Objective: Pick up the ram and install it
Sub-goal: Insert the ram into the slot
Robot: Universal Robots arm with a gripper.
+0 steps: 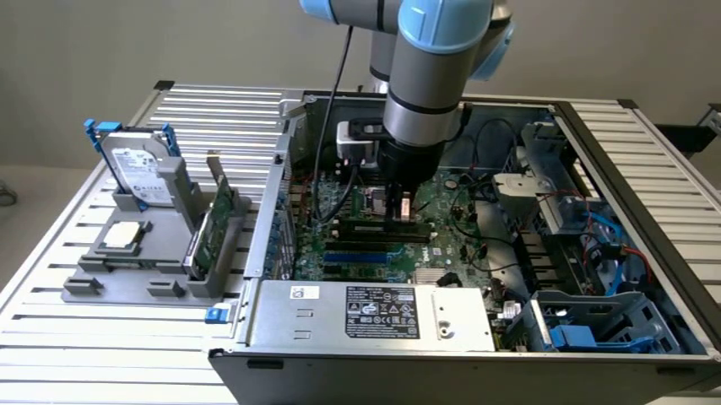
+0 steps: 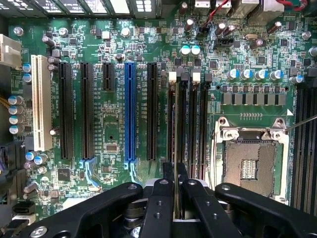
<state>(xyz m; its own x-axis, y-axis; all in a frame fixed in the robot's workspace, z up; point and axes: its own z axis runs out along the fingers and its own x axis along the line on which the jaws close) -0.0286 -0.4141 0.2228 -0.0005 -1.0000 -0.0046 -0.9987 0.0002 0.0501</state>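
Your jaws are gripping the ram (image 2: 175,144) narrowly, edge-on, holding it just beneath them over the motherboard's (image 2: 114,99) memory slots (image 2: 190,124). Below the jaws, the open computer case (image 1: 451,380) is sitting on a slatted metal bench (image 1: 101,346), with a plain grey wall (image 1: 169,42) behind.

**Exterior view:** the camera stands off the slatted table (image 1: 67,354), raised and tilted down. From middle distance it takes in the whole open computer case (image 1: 636,181) and the arm (image 1: 428,93).

**Wrist view:** the camera rides on the arm, looking straight down, close over the motherboard (image 2: 114,99), past the gripper (image 2: 176,171) and the edge-on ram (image 2: 176,124).

**Shared ground:** the motherboard's slot rows beneath the arm.
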